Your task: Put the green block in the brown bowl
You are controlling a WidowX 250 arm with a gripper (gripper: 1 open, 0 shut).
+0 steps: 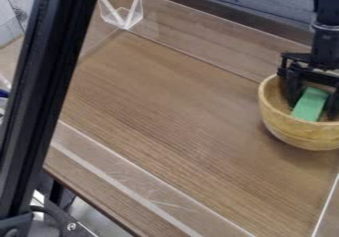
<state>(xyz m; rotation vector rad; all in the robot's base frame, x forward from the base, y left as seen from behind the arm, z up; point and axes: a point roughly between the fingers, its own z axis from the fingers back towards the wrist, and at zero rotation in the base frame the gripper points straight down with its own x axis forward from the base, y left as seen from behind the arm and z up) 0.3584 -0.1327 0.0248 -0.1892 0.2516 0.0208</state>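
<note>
No writing readable; green block (314,105) lies in brown bowl (282,124).

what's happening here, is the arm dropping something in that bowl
A single robot arm is working at the right side of a wooden table. Its gripper points down into the brown bowl, jaws open wide. The green block lies inside the bowl between the fingers, tilted against the bowl's wall. Whether the fingers touch the block cannot be told, but with the jaws open it looks released, so the placing seems essentially done.
</note>
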